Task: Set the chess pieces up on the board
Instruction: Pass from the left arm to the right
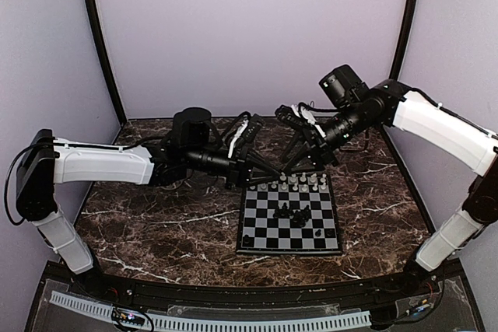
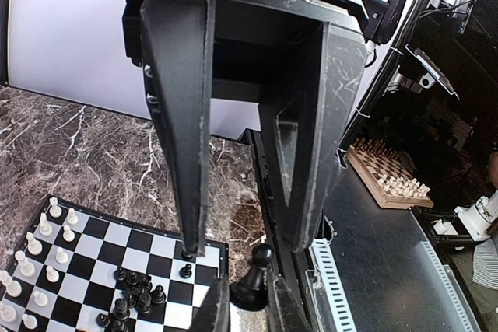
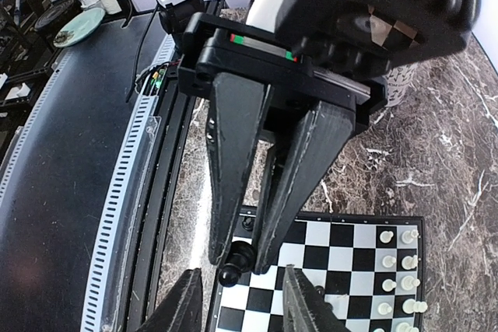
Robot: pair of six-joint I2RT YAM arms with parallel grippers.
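The board (image 1: pixel 288 251) lies at the middle right of the marbled table, also seen in the left wrist view (image 2: pixel 85 248) and the right wrist view (image 3: pixel 342 240). White chess pieces (image 1: pixel 299 185) line its far edge, and black ones (image 1: pixel 292 212) cluster mid-board. The two grippers meet above the middle of the board's far edge. My left gripper (image 2: pixel 247 302) (image 1: pixel 270 177) is shut on a black pawn (image 2: pixel 257 274) (image 3: pixel 243 256). My right gripper (image 3: pixel 241 309) (image 1: pixel 288 167) faces it. It is open, with its fingers (image 2: pixel 187 192) on either side of the pawn's head.
One black piece (image 1: pixel 247 239) stands alone near the board's near-left corner. A white patterned cup (image 3: pixel 401 87) shows behind the left gripper. The black rail (image 1: pixel 233 291) runs along the table's front edge. A wooden chess set (image 2: pixel 389 178) sits off the table.
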